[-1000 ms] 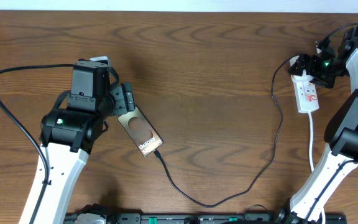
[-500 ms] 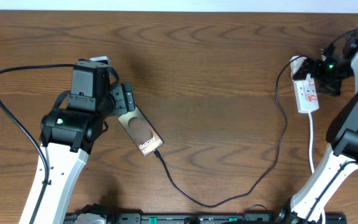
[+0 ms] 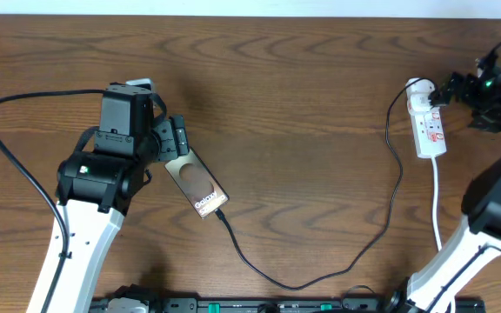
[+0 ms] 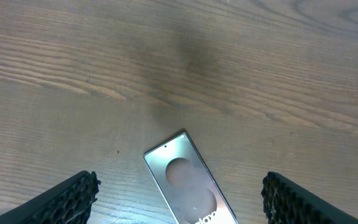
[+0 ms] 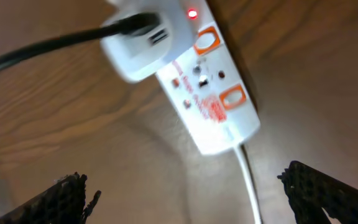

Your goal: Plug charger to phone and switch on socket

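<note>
The phone (image 3: 197, 185) lies flat and slanted on the wooden table; in the left wrist view the phone (image 4: 188, 183) lies below and between my fingers. My left gripper (image 3: 175, 139) (image 4: 179, 185) is open and empty over its upper end. The black charger cable (image 3: 355, 256) runs from the phone's lower end in a loop to a white adapter (image 3: 417, 87) (image 5: 138, 40) plugged into the socket (image 3: 429, 129) (image 5: 213, 99). A red light (image 5: 192, 14) glows on the socket. My right gripper (image 3: 461, 87) (image 5: 188, 186) is open and empty, just right of the socket.
The socket's white cord (image 3: 436, 204) runs toward the table's front along the right arm's base. A thick black arm cable (image 3: 11, 148) loops at the left. A black rail (image 3: 277, 305) lies along the front edge.
My right gripper has drawn back to the right, off the socket's far end, which now shows fully. The left arm and phone have not moved; the cable's right part has shifted slightly right.
</note>
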Robot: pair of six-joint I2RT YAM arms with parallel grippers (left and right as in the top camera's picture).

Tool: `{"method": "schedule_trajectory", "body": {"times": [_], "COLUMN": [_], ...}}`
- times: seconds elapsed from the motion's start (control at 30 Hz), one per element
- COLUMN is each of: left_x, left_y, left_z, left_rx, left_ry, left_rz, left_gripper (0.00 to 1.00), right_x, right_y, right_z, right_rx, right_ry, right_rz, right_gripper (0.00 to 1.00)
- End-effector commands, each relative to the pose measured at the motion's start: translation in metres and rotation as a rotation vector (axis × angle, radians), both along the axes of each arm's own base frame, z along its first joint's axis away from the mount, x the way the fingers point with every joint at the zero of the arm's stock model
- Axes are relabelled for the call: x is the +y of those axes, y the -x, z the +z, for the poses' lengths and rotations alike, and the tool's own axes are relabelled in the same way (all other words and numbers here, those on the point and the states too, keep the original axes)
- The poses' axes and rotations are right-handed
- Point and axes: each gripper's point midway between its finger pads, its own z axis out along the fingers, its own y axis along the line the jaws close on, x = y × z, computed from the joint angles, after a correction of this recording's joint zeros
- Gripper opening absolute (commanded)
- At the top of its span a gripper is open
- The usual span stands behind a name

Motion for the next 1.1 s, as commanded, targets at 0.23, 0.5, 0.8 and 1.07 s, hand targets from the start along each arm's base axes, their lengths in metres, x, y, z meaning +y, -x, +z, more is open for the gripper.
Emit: {"method": "schedule_trajectory", "body": {"times": [0.23, 0.5, 0.8, 1.07], "left_x": [0.002, 0.002, 0.002, 0.002], "left_y": [-0.002, -0.002, -0.002, -0.002], "left_z": [0.004, 0.004, 0.004, 0.004], "left_rx": [-0.011, -0.011, -0.011, -0.011], "left_ry": [-0.022, -0.022, -0.022, -0.021], "left_rz": [0.001, 0.001, 0.001, 0.0], "left_gripper": [0.87, 0.86, 0.87, 0.87], "right_x": [0.033, 0.037, 0.037, 0.037], "right_y": [0.062, 0.072, 0.072, 0.072], "right_z": [0.138, 0.159, 0.159, 0.159], "right_rx": [-0.203, -0.264, -0.264, -0.264], "right_ry": [0.07, 0.095, 0.095, 0.095], "right_rz": [-0.038, -0.038, -0.038, -0.038], "right_gripper": [0.99, 0.99, 0.99, 0.99]}}
